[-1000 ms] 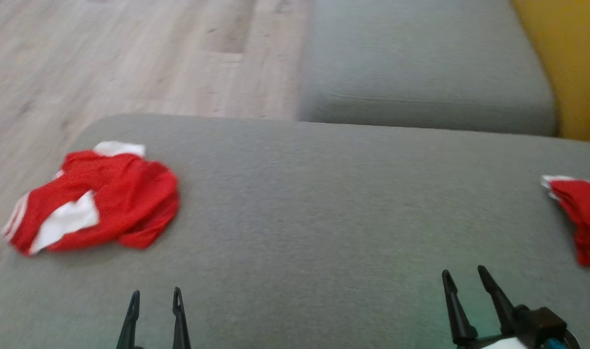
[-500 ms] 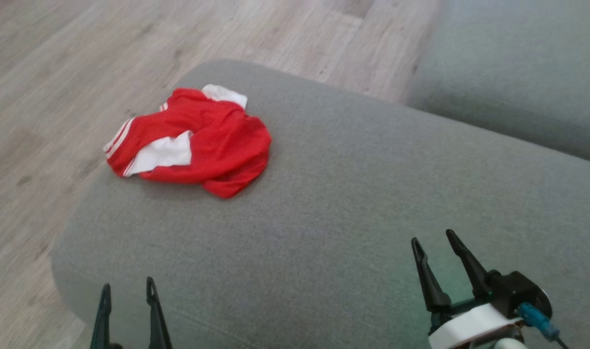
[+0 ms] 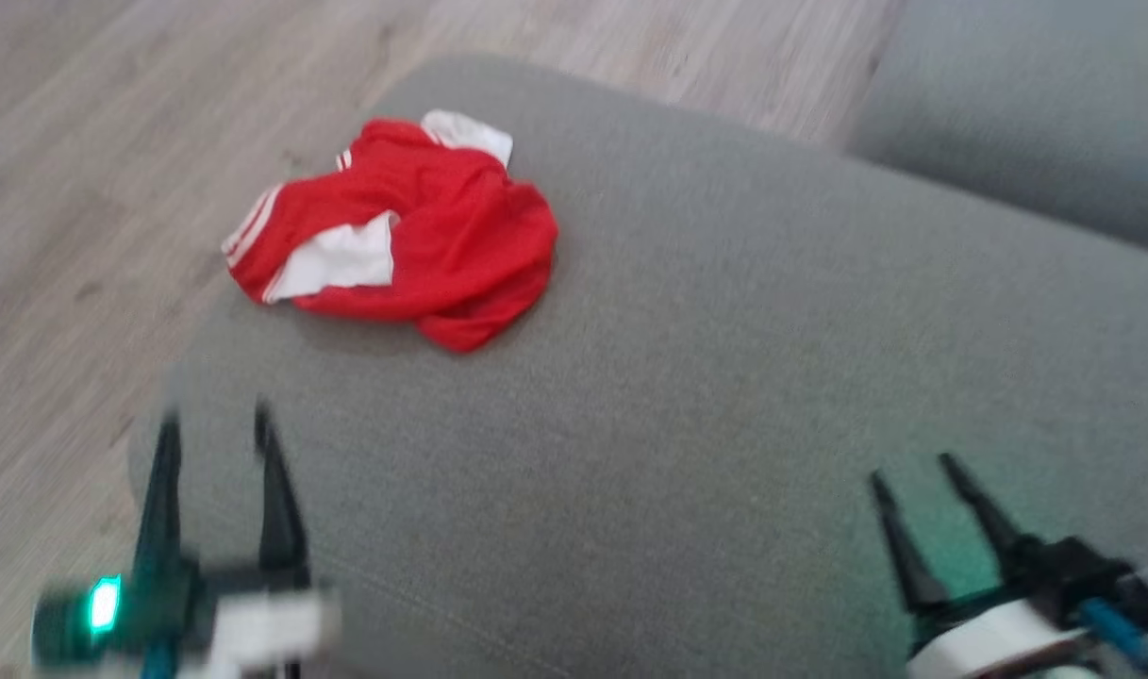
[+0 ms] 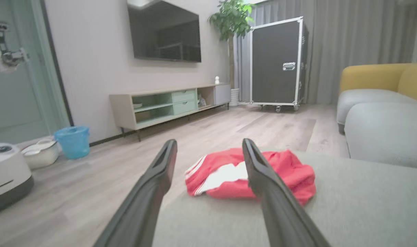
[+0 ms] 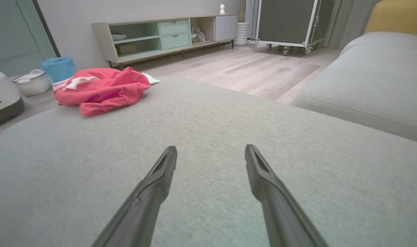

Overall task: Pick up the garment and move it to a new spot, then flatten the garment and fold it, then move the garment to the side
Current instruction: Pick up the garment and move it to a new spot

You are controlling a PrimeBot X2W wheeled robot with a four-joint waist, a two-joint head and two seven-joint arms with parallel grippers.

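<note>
A crumpled red garment [image 3: 413, 236] with white panels and stripes lies near the far left corner of the grey cushion [image 3: 706, 377]. It also appears ahead in the left wrist view as the garment [image 4: 290, 171] and at the upper left in the right wrist view as the garment [image 5: 102, 89]. My left gripper [image 3: 215, 424] stands open at the lower left, short of the garment, with nothing between its fingers. Over bare cushion at the lower right, my right gripper [image 3: 913, 471] is open and empty as well.
Wood floor [image 3: 111, 141] borders the cushion on the left and far side. A second grey cushion [image 3: 1036, 123] lies at the upper right. The wrist views show a TV cabinet [image 4: 167, 103], a blue bin [image 4: 73, 140], a white appliance [image 4: 6, 171] and a black flight case [image 4: 277, 61].
The head camera has turned left, so the whole picture shifted. My left gripper has risen further into view toward the garment. The garment itself lies as before.
</note>
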